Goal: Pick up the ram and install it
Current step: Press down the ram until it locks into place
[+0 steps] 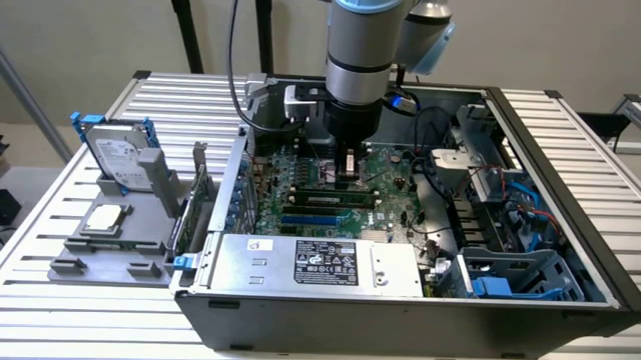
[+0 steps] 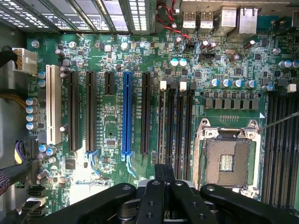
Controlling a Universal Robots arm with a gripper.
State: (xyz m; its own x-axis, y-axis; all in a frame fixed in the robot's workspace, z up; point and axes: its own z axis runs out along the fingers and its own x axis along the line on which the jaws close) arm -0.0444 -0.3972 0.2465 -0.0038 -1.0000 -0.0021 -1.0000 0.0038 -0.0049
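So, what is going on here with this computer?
A robot arm reaches down into an open computer case. Its end effector appears shut on a thin dark stick seen edge-on, probably the ram, and holds it just above the motherboard, near the long black slots beside the empty processor socket. The ram is not yet seated in those slots. A hard drive stands in a grey holder outside the case.

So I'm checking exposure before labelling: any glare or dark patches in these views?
Wrist view: a washed-out bright patch on the motherboard near the blue slot; the gripper reads near-black. Exterior view: even light, shadow inside the computer case beneath the arm.
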